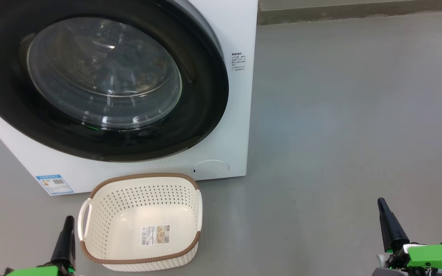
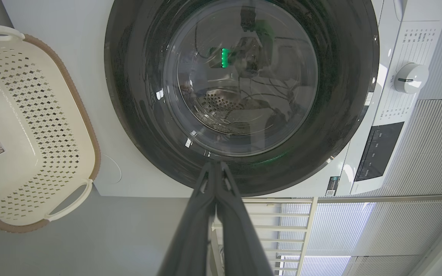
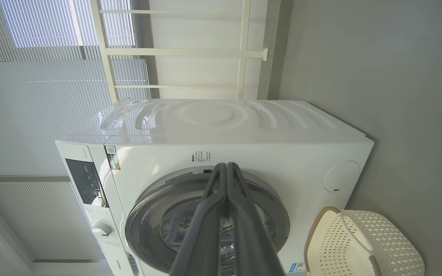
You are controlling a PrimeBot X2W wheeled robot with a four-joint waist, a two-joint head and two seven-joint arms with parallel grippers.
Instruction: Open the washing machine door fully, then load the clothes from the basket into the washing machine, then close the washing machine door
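Note:
The white washing machine stands ahead with its round black-rimmed door slightly ajar. In the left wrist view the door shows the steel drum through its glass. The basket sits on the floor right before the machine, with just a label on its bottom; the clothes are out of view. My left gripper is shut with nothing in it, low beside the basket's left handle. My right gripper is shut too, far right over bare floor. Both fingertip pairs, left and right, press together.
Grey floor spreads to the right of the machine. A wall base runs along the back. Window blinds and a white rail lie behind the machine. The control panel with a dial is at the machine's top.

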